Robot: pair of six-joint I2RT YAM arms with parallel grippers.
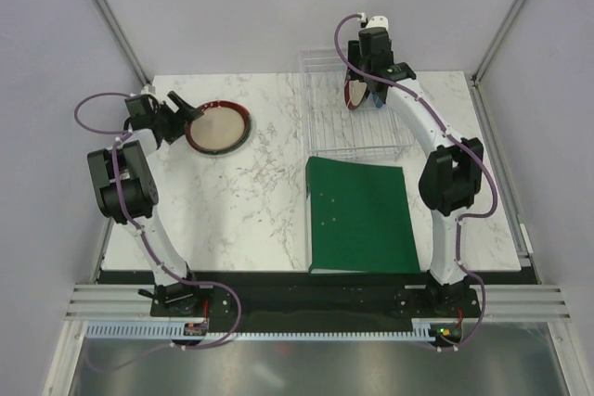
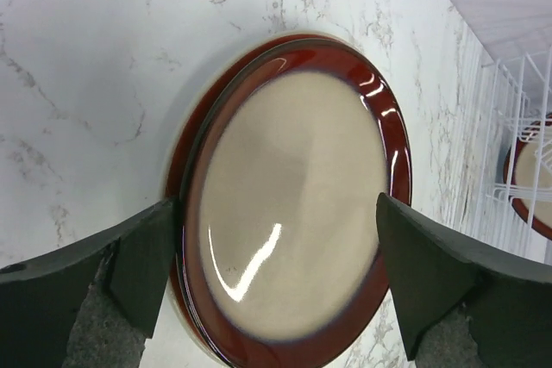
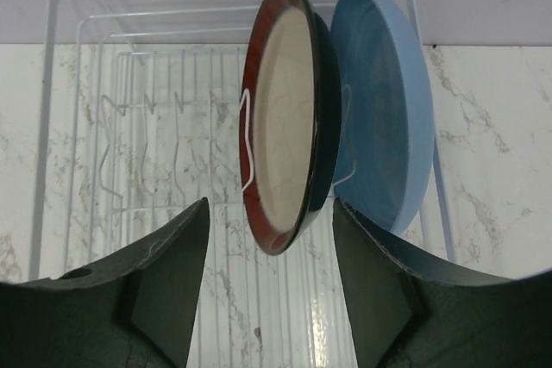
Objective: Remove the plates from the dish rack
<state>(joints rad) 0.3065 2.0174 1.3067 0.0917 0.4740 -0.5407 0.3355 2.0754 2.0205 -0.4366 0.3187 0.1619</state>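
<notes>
A dark-red-rimmed plate with a cream centre [image 1: 218, 127] lies flat on the marble table at the back left. It also shows in the left wrist view [image 2: 293, 204]. My left gripper [image 1: 188, 116] is open, its fingers on either side of this plate's near edge [image 2: 276, 247]. The clear dish rack [image 1: 353, 122] stands at the back right. It holds a second red-rimmed, cream-centred plate [image 3: 285, 118] upright, with the light blue plate [image 3: 384, 101] just behind it. My right gripper [image 1: 371, 97] hangs open over the rack, its fingers on either side of the red-rimmed plate's top edge, not touching it.
A flat green folder [image 1: 360, 215] lies on the table just in front of the rack. The rack's white wires [image 2: 509, 127] and the plate in it [image 2: 530, 191] show at the right of the left wrist view. Grey walls enclose the table.
</notes>
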